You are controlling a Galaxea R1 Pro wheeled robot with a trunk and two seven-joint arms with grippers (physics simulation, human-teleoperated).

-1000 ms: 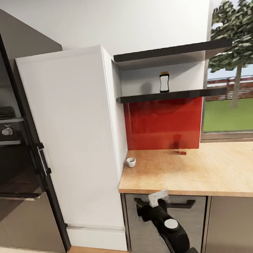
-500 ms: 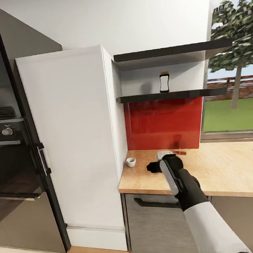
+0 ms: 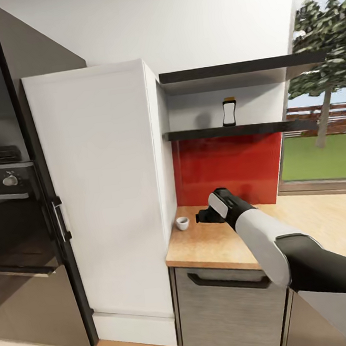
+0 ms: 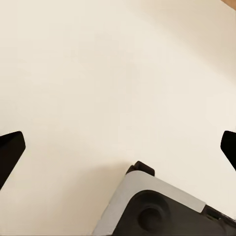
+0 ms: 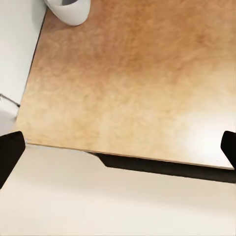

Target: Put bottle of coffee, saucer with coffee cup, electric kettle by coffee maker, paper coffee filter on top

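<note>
Right arm stretched out over the wooden countertop [image 3: 211,243] at centre frame, the right gripper [image 3: 204,216] hanging above the bare wood just right of the small white coffee cup [image 3: 182,223], which sits on the counter hard against the tall white cabinet [image 3: 106,190]. Judged as a reach in progress, either toward the cup or on the way up to the shelf. Bottle of coffee [image 3: 229,112] upright on the lower dark shelf [image 3: 243,129] in the upper middle of the frame, well above the claw and not yet brought down. In the right wrist view, dark fingertips [image 5: 11,152] at the two side edges with open counter between them: claw spread wide, holding nothing, touching nothing; cup [image 5: 70,10] at the top edge. In the left wrist view, left gripper fingertips [image 4: 10,150] likewise set far apart over pale floor, empty. No coffee maker, saucer, filter or kettle to be made out.
</note>
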